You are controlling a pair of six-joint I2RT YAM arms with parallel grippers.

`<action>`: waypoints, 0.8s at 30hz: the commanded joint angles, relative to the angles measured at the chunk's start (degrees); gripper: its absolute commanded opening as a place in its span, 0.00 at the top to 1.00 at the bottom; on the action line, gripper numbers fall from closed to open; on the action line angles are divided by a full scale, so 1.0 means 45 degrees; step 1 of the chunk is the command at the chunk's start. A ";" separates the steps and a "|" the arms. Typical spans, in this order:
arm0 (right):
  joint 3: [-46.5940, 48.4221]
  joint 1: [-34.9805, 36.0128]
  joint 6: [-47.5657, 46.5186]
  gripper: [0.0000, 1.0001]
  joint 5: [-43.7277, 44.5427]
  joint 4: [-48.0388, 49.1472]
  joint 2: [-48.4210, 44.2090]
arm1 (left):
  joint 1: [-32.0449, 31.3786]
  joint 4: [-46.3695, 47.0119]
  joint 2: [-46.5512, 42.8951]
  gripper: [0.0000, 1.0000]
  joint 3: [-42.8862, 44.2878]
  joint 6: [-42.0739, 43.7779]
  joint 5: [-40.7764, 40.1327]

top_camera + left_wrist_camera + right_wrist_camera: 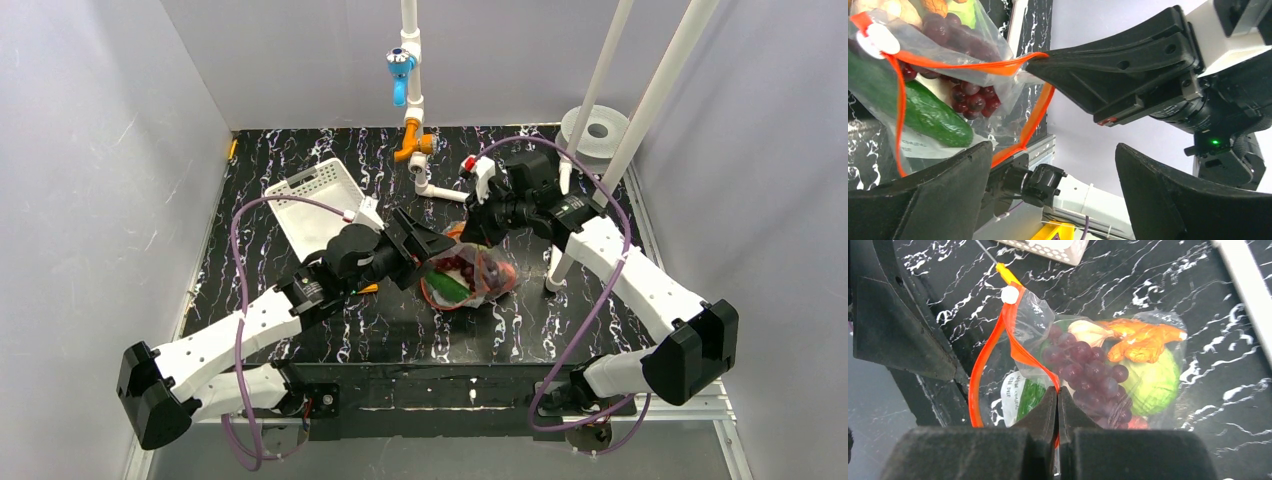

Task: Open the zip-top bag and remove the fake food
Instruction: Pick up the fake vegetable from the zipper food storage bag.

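Observation:
The zip-top bag [482, 281] lies mid-table, clear with an orange-red zip strip [979, 375] spread into an open loop. Inside it I see fake food: dark red grapes [1088, 367], a green round vegetable [1154, 382], an orange piece [1143, 340], a white piece [1087, 331] and a cucumber [933, 112]. My right gripper [1057, 390] is shut on one side of the strip and holds it up. My left gripper [1054, 150] stands open beside the bag's mouth with nothing between its fingers.
A white slotted basket [315, 200] sits at the back left, behind my left arm. White pipes with a blue and an orange valve [412, 140] stand at the back centre. A white roll [600, 130] and slanted poles [585, 205] are at the right.

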 commanded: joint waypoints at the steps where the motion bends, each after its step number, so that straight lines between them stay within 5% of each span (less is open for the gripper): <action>1: -0.0538 0.0176 0.0516 0.99 -0.0924 0.1506 -0.0426 | -0.0243 -0.0845 -0.0120 0.09 -0.0076 -0.0879 -0.1149; 24: -0.1039 0.0513 0.0410 0.99 -0.0397 0.2023 -0.0476 | -0.2215 -0.5229 0.2222 0.26 0.0957 -0.4341 -0.4419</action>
